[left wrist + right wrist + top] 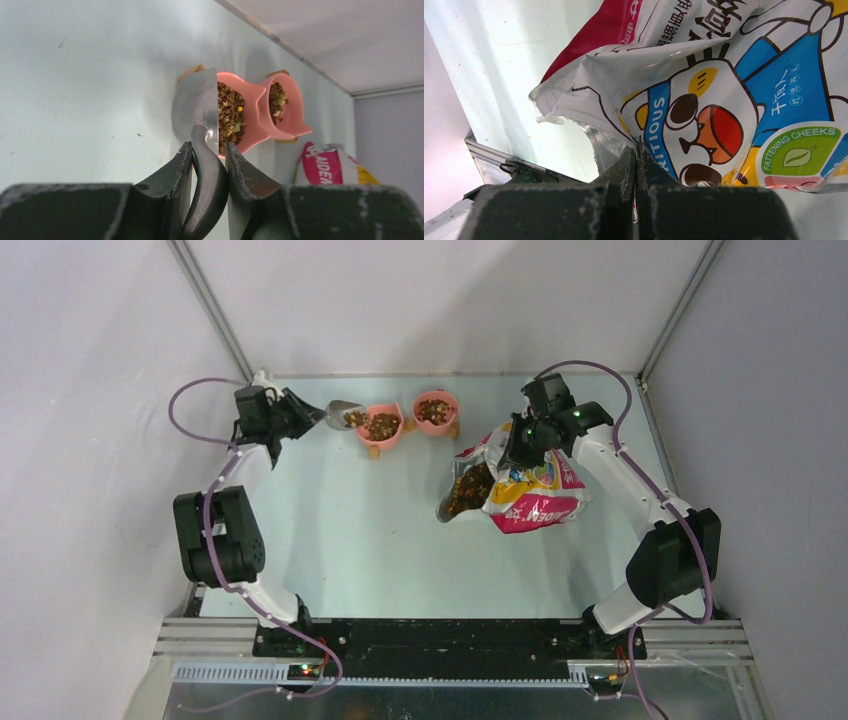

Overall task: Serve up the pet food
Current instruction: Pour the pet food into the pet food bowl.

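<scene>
Count: 2 pink bowls [380, 426], 1 scoop [342, 416], 1 bag [535, 498] lying on tabletop [350, 530]. Pet food [468, 490] in both bowls, in scoop, in bag mouth. Left pincer [207, 150] part open, clamped on scoop handle, scoop tipped at left-hand bowl's rim. Right pincer [637, 155] fully closed, pinching bag's edge.

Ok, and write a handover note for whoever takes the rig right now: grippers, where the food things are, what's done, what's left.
Left gripper: shut on the metal scoop handle, scoop tipped at the left pink bowl rim.
Right gripper: shut on the pet food bag by its open edge; kibble shows at the mouth.
Done: kibble in that bowl and the right pink bowl.
Left: probably empty the scoop, set it down, release the bag.
</scene>
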{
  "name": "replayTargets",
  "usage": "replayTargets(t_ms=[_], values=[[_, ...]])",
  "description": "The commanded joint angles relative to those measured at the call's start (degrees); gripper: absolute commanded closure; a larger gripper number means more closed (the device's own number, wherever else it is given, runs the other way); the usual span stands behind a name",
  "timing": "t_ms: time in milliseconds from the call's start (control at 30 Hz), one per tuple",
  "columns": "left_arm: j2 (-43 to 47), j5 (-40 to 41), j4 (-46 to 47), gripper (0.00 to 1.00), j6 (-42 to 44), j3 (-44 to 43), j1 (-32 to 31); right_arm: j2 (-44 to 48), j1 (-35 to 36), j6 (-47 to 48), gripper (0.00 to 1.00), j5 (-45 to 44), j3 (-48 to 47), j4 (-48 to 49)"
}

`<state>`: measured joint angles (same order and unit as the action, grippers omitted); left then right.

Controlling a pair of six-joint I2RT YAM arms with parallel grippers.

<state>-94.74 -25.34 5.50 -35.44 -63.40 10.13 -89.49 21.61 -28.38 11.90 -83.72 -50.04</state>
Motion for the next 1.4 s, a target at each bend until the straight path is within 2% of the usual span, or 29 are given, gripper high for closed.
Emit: replayTargets(t_ms=[0, 133, 400, 500, 600, 800, 933, 1000, 1100, 1233, 1367], values=[[1.2, 6.1, -3.3, 1.00, 11.0, -4.6, -4.4, -0.7, -2.3, 1.8, 1.00, -4.5, -3.2, 7.2], [1.8, 12.2, -10.0, 1.00, 20.2, -8.0, -9.1, -0.7, -2.4, 1.7, 1.00, -4.4, -3.1, 7.2], [4.9, 32.0, -19.3, 1.00, 33.8, -13.6, -18.8, -0.1, -2.4, 1.7, 1.00, -4.3, -2.6, 7.2], [5.7, 35.4, -22.9, 1.00, 38.7, -17.6, -21.9, 0.1, -2.4, 2.0, 1.00, -4.3, -2.7, 7.1], [6.7, 39.4, -24.7, 1.00, 40.5, -18.3, -23.7, 0.2, -2.4, 2.1, 1.00, -4.2, -2.8, 7.1], [10.9, 40.3, -26.6, 1.00, 38.2, -17.7, -24.4, 0.3, -1.7, 2.5, 1.00, -3.7, -2.7, 6.9], [13.8, 34.6, -31.1, 1.00, 34.8, -21.0, -23.9, 0.5, -0.4, 4.1, 1.00, -2.7, -2.4, 7.5], [15.6, 28.5, -33.3, 1.00, 31.7, -21.9, -23.2, 0.6, 0.7, 5.7, 1.00, -2.5, -2.1, 8.0], [18.5, 15.3, -35.1, 1.00, 28.5, -20.5, -22.7, 0.3, 2.5, 7.5, 1.00, -2.6, -1.9, 8.1], [27.2, -0.7, -33.5, 1.00, 26.9, -12.4, -22.6, 0.4, 4.0, 8.3, 1.00, -1.4, -1.0, 8.7], [35.2, -11.3, -28.2, 1.00, 24.2, -1.7, -22.6, 0.7, 5.7, 8.8, 1.00, -1.5, -0.1, 8.6]])
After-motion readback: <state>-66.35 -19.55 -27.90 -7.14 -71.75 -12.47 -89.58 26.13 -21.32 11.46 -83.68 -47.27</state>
